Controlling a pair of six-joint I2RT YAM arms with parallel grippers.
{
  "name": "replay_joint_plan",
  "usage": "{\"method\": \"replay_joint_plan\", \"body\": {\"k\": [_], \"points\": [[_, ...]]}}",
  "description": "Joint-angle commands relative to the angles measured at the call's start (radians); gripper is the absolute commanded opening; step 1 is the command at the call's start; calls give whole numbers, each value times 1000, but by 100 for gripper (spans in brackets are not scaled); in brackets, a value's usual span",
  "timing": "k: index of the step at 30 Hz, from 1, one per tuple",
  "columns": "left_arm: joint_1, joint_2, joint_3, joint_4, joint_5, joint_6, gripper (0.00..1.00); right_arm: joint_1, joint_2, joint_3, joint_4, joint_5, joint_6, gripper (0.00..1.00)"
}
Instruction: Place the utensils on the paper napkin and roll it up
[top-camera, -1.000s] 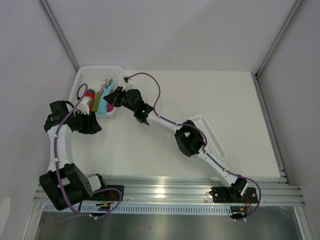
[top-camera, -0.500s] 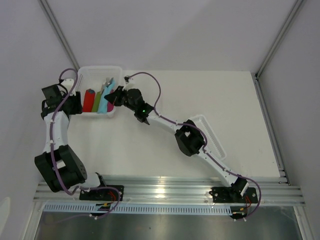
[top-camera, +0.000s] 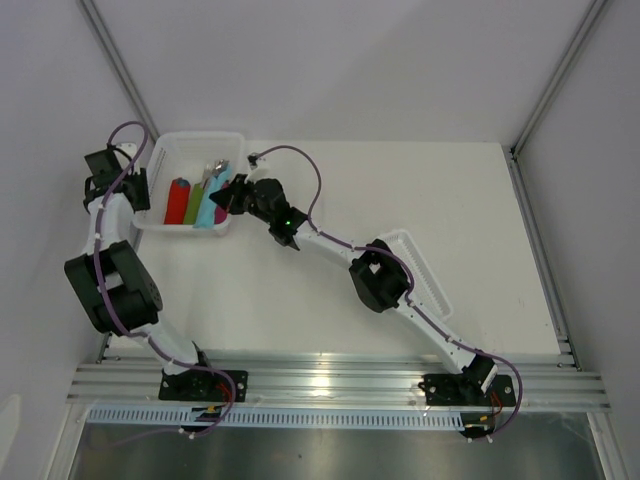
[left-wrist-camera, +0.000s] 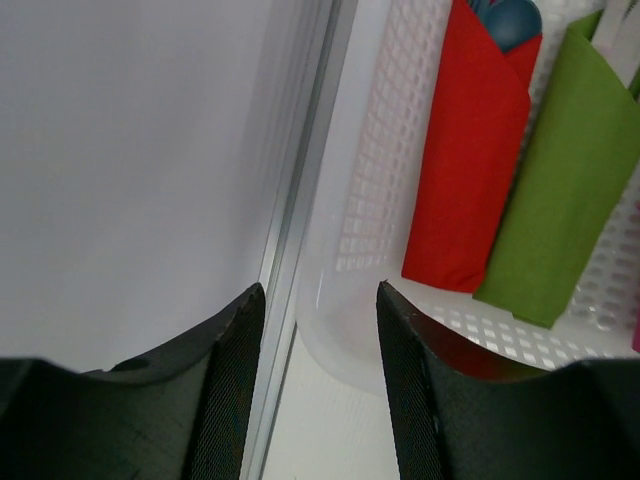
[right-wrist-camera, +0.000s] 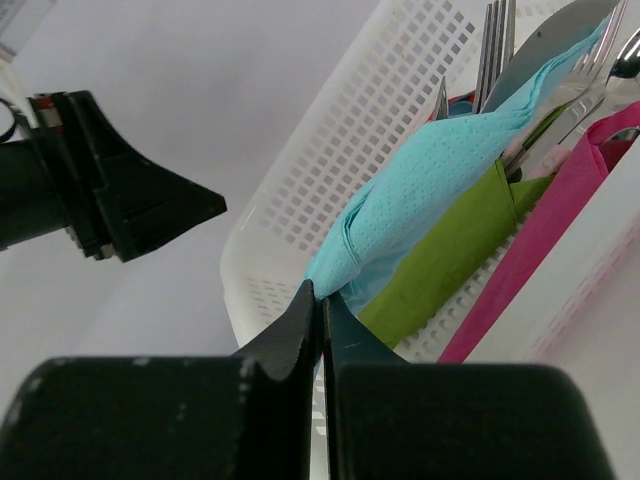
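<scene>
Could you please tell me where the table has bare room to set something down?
Bare: the table behind and right of the right arm, and the strip between basket and front rail. Crowded: the basket, full of rolls, right claw pinching the napkin, left claw alongside.

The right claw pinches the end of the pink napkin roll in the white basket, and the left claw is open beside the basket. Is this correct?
Not quite: the right wrist view shows the right claw pinching the end of the teal napkin roll, not the pink roll. The left claw is indeed open beside the white basket.
</scene>
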Motion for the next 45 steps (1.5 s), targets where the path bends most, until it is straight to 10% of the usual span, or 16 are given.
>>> {"method": "replay_joint_plan", "body": {"k": [1, 23, 45], "points": [[6, 32, 51, -9, -34, 3, 52, -1, -40, 11, 71, -4, -22, 0], [7, -251, -202, -22, 199, 18, 54, -4, -86, -76, 92, -32, -44, 0], [-24, -37, -150, -7, 176, -31, 52, 5, -61, -61, 56, -32, -70, 0]]}}
